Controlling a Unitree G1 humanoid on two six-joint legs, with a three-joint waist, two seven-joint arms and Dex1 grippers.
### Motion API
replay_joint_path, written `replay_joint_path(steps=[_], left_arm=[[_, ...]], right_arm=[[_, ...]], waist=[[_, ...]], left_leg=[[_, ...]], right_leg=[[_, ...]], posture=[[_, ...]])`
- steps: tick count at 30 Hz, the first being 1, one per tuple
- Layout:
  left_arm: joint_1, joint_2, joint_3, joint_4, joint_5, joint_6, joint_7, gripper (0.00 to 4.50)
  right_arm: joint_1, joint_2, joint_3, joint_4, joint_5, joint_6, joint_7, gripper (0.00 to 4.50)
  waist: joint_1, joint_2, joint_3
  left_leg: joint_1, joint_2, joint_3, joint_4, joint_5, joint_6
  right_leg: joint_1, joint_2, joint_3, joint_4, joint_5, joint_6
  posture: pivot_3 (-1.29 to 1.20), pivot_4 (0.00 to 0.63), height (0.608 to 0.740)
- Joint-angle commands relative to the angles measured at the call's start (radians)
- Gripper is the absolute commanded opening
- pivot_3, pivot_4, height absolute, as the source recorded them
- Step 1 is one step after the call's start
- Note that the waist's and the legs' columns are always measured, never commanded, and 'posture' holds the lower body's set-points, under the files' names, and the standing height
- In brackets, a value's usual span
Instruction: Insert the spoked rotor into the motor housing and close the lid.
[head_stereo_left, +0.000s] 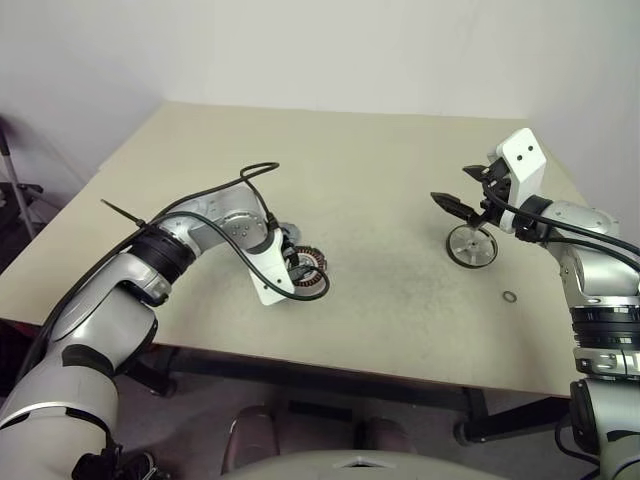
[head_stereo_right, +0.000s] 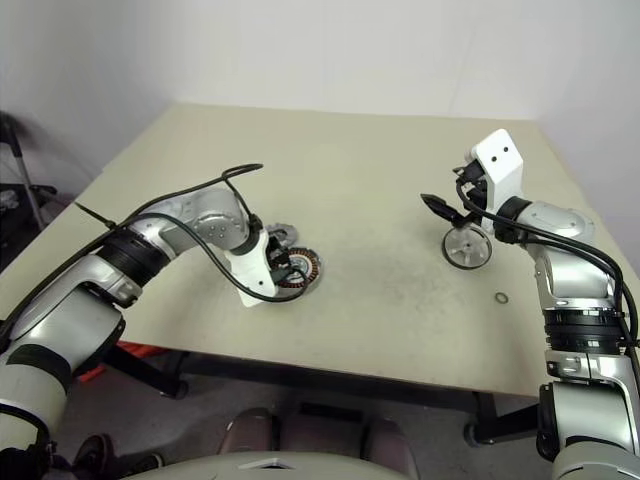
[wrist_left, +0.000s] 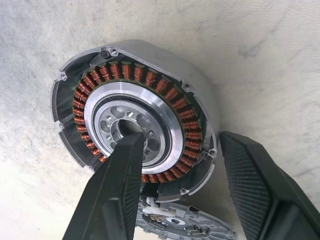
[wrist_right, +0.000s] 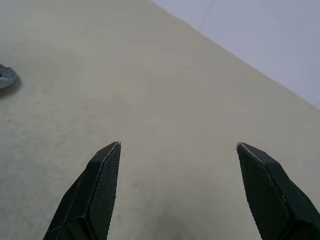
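While the left gripper (wrist_left: 182, 165) straddles the grey copper-wound motor housing (wrist_left: 135, 112) with jaws spread, the right gripper (wrist_right: 177, 150) hovers spread near the dark-rimmed, pale-spoked rotor (head_stereo_left: 471, 246) at frame right.

Soft, even indoor light falls on a pale beige table top (head_stereo_left: 380, 200). Shadows are faint and short. The round grey metal motor housing with copper windings (wrist_left: 135, 115) shows crisp, with mild glare on its silver hub. The near black ribbed fingers (wrist_left: 260, 190) look slightly soft, perhaps out of focus.
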Motion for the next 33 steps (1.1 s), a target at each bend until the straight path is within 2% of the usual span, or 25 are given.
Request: replay_joint_path(steps=[1, 5, 12, 15, 22, 27, 33], left_arm=[[-0.014, 0.023, 0.013, -0.023, -0.032, -0.011, -0.015, 1.92], [-0.002, 0.025, 0.016, -0.020, -0.019, -0.005, 0.007, 0.67], [0.024, 0.021, 0.009, -0.056, -0.001, 0.015, 0.020, 0.67], [0.021, 0.017, 0.008, -0.045, -0.009, 0.008, 0.021, 0.08], [0.006, -0.013, 0.021, -0.011, 0.014, 0.009, 0.077, 0.04], [-0.018, -0.025, 0.021, 0.034, 0.044, -0.007, 0.127, 0.04], [-0.066, -0.073, 0.030, 0.072, 0.057, -0.010, 0.182, 0.04]], right_arm=[[-0.025, -0.007, -0.019, -0.025, 0.007, -0.021, -0.010, 4.17], [-0.026, -0.006, -0.019, -0.021, 0.005, -0.025, -0.015, 4.17], [-0.026, -0.004, -0.017, -0.021, 0.005, -0.027, -0.023, 4.17], [-0.023, -0.004, -0.017, -0.020, 0.004, -0.030, -0.026, 4.17], [-0.024, -0.002, -0.013, -0.014, 0.001, -0.035, -0.030, 4.17], [-0.023, -0.002, -0.013, -0.006, -0.002, -0.044, -0.028, 4.17], [-0.023, 0.001, -0.011, -0.003, -0.003, -0.048, -0.027, 4.17]], waist=[[0.000, 0.000, 0.000], [-0.001, 0.000, 0.000], [0.002, 0.000, 0.000], [0.002, 0.000, 0.000], [0.004, 0.000, 0.000], [0.008, 0.000, 0.000], [0.008, 0.000, 0.000]], left_leg=[[0.000, 0.000, 0.000, 0.000, 0.000, 0.000], [0.000, 0.000, 0.000, 0.000, 0.000, 0.000], [0.001, -0.001, 0.000, 0.000, 0.000, 0.000], [0.001, -0.001, 0.000, 0.000, 0.000, 0.000], [0.000, -0.001, 0.000, 0.000, 0.001, 0.000], [-0.001, -0.002, 0.001, 0.000, 0.005, 0.003], [-0.009, -0.001, 0.002, 0.000, 0.010, 0.005]], right_leg=[[0.000, 0.000, 0.000, 0.000, 0.000, 0.000], [0.000, 0.000, 0.000, 0.000, 0.000, 0.000], [0.002, -0.002, 0.000, 0.000, 0.000, 0.000], [0.002, -0.002, -0.001, 0.000, 0.000, 0.000], [0.002, -0.002, -0.002, 0.000, 0.000, 0.000], [0.003, -0.009, -0.005, 0.001, 0.000, 0.000], [0.003, -0.014, -0.015, 0.001, 0.000, 0.000]], posture=[[0.00, 0.000, 0.740], [0.00, 0.000, 0.740], [0.00, 0.000, 0.740], [0.00, 0.000, 0.740], [0.00, 0.000, 0.740], [0.00, 0.000, 0.740], [0.00, 0.000, 0.740]])
